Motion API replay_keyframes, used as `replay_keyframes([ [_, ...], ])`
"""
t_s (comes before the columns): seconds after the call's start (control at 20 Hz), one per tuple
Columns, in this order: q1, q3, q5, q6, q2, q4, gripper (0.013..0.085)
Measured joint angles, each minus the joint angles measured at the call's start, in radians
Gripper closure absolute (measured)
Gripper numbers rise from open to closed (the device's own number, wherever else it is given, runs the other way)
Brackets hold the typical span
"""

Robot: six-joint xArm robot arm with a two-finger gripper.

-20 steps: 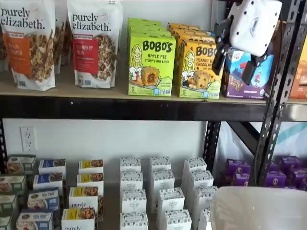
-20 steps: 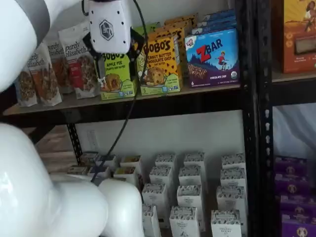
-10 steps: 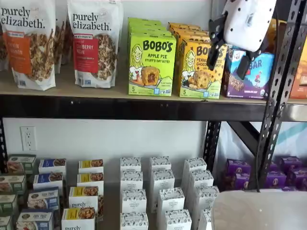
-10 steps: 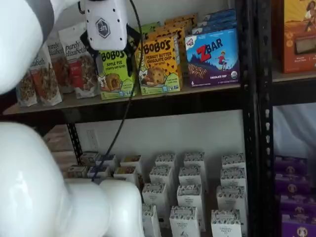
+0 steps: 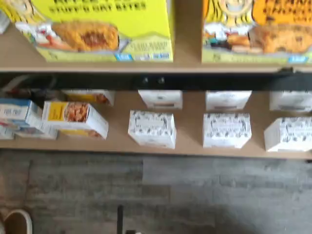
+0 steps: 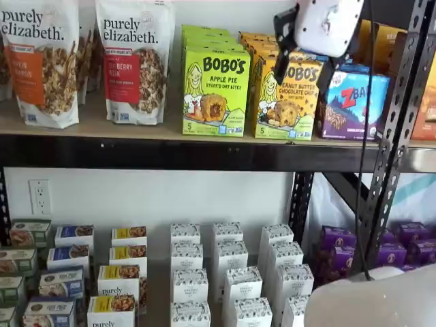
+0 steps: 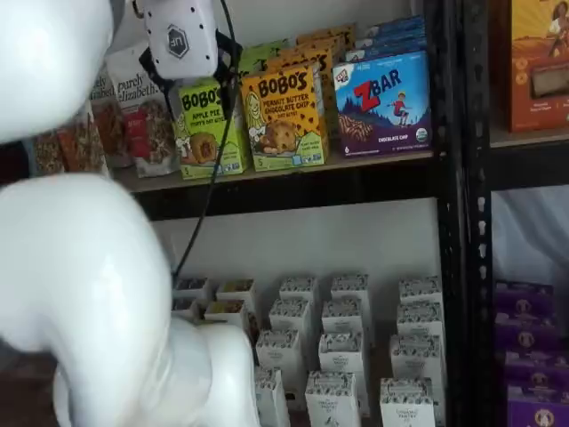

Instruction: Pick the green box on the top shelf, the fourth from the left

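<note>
The green box (image 6: 215, 92) stands upright at the front of a row of like boxes on the top shelf (image 6: 136, 153). It reads "BOBO'S Apple Pie". It also shows in a shelf view (image 7: 209, 129) and, close up, in the wrist view (image 5: 97, 29). My gripper (image 6: 304, 68) hangs in front of the shelf with a plain gap between its two black fingers and nothing in them. In one shelf view it overlaps the orange-yellow Bobo's box (image 6: 286, 102), to the right of the green box. In a shelf view my gripper (image 7: 196, 87) sits over the green box's top.
Purely Elizabeth bags (image 6: 133, 61) stand left of the green box and a blue ZBar box (image 6: 354, 105) stands right of the orange one. A black perforated upright (image 6: 398, 102) is at the right. Small white boxes (image 6: 228, 272) fill the lower shelf. My white arm (image 7: 89, 267) blocks the left of a shelf view.
My gripper has moved left along the top shelf, from in front of the ZBar box to in front of the orange box, closer to the green box. The boxes have not moved.
</note>
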Motion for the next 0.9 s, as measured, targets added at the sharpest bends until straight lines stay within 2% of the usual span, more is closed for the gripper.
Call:
replay_keyframes([
  [0.2, 0.069, -0.031, -0.06, 0.058, 0.058, -0.052, 0.013],
  [0.4, 0.094, -0.073, -0.143, 0.077, 0.128, -0.077, 0.013],
  [0.75, 0.06, -0.151, -0.197, 0.041, 0.233, -0.017, 0.013],
  [0.9, 0.066, -0.168, -0.211, 0.045, 0.259, -0.021, 0.013],
])
